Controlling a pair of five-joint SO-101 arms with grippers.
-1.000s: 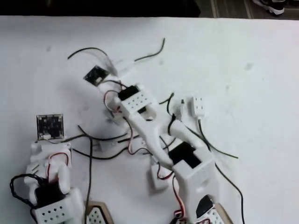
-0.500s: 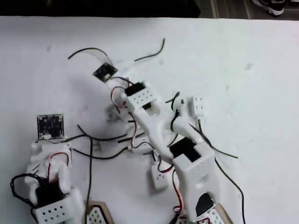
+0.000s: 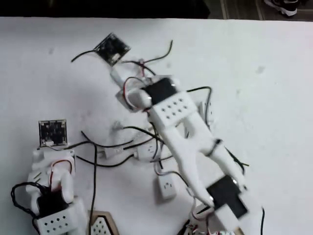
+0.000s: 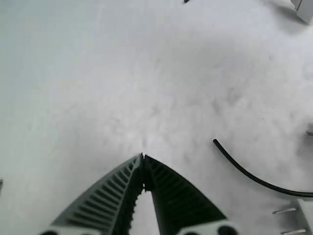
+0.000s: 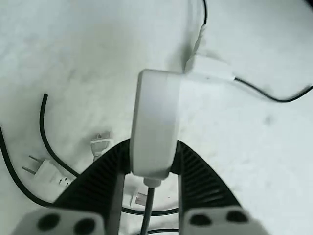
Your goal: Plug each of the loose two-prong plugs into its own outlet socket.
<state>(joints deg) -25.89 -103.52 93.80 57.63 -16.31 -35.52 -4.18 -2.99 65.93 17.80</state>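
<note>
right wrist view: the right gripper [image 5: 149, 169] clamps a white socket block [image 5: 154, 117] by its sides, likely to keep its ends free; one plug [image 5: 210, 71] meets the block's far end, joined or not i cannot tell; a loose plug [image 5: 46, 172] and another plug [image 5: 101, 144] lie beside the block; left wrist view: the left gripper [image 4: 143, 159], jaws pinched together on nothing, over bare table [image 4: 98, 73]; high view: a spare socket [image 3: 167, 187] and the left arm [image 3: 51, 196] sit well apart from the block, the arm seemingly parked clear.

Your left arm [image 3: 54, 220], lower left, and right arm [image 3: 190, 142], centre, are white plastic shells with dotted hole grids, black motor blocks and looping red and black wires. Each carries a square dark circuit board [image 3: 52, 132]. Your left gripper [image 4: 143, 159] and right gripper [image 5: 149, 152] are ribbed dark grey.
</note>
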